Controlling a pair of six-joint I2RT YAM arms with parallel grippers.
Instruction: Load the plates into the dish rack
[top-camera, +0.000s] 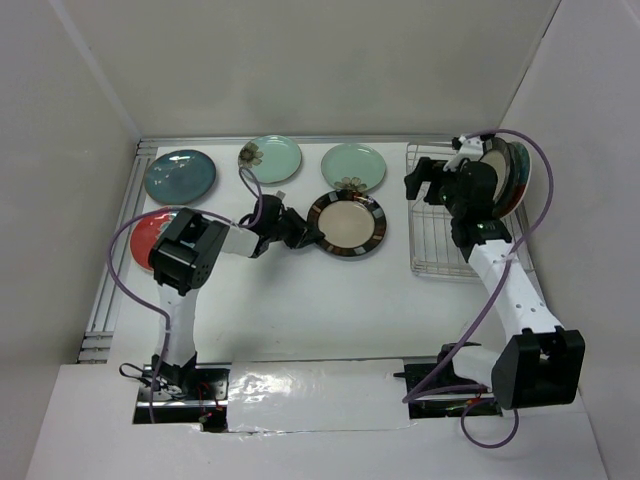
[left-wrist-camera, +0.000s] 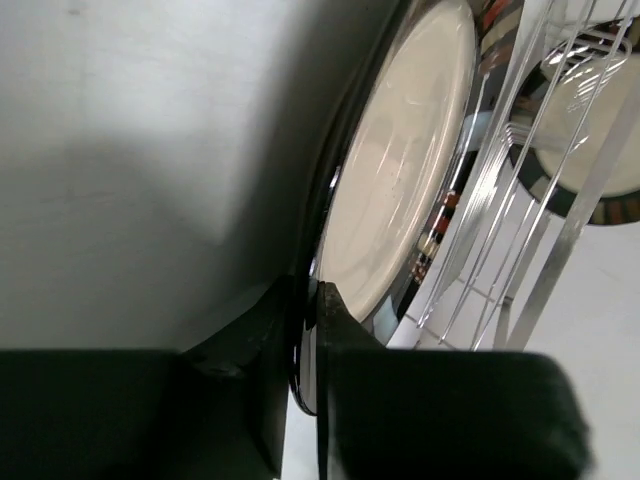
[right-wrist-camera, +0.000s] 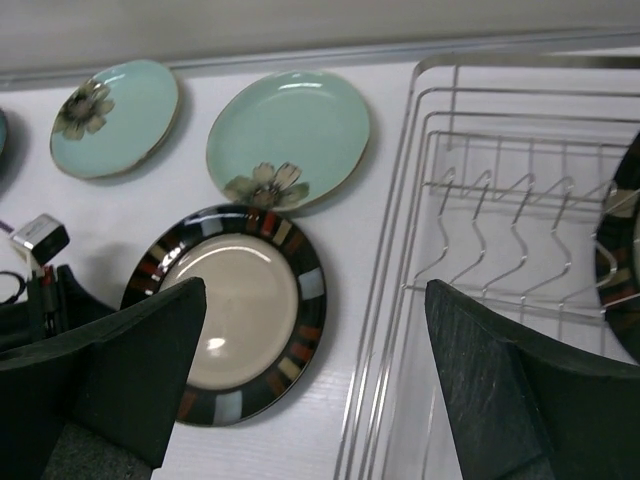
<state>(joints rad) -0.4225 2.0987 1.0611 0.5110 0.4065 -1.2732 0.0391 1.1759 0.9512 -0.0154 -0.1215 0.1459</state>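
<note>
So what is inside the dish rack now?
Plates stand in the far right corner of the dish rack. The right arm covers them partly, so I cannot count them.

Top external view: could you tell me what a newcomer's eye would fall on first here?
Probably the left gripper, pinching the left rim of the striped-rim plate at mid-table. Then the dish rack on the right, with standing plates at its far right corner and the open right gripper over its left edge.

White walls (top-camera: 330, 60) (matte), white table (top-camera: 320, 300).
</note>
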